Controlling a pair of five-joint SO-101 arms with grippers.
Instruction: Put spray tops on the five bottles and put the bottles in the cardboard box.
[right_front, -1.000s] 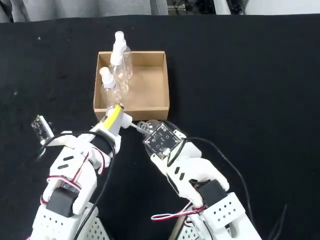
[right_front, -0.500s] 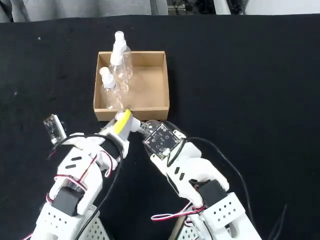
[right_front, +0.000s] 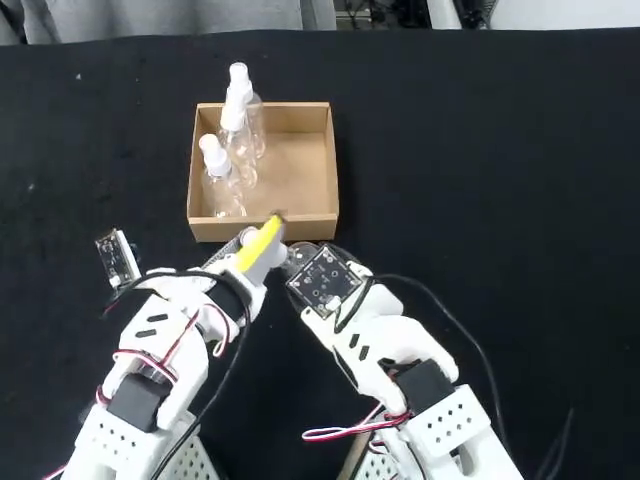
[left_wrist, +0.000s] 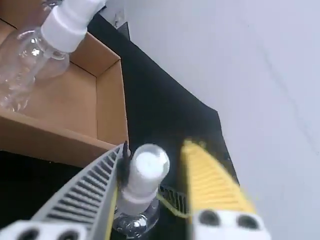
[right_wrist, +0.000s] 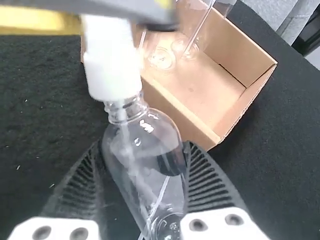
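Note:
My right gripper (right_wrist: 144, 150) is shut on a clear bottle (right_wrist: 145, 165) just in front of the cardboard box (right_front: 335, 165), with the neck pointing toward the left arm. A white spray top (right_wrist: 110, 65) sits on that neck. My left gripper (left_wrist: 156, 146) is opening around the spray top (left_wrist: 147, 167), which lies between its grey finger and its yellow finger (right_front: 262, 243). From above, the bottle (right_front: 288, 252) is mostly hidden by the right gripper (right_front: 290, 255). Three capped bottles (right_front: 232, 110) stand along the box's left side.
The box's (left_wrist: 107, 97) right half is bare cardboard. No bottle stands inside it. Black cloth covers the table all round, with open room to the right of the box. Both arm bases crowd the front edge.
My left gripper carried the spray top rightward onto the held bottle's neck, and its wrist rolled. The right arm and its bottle stayed put.

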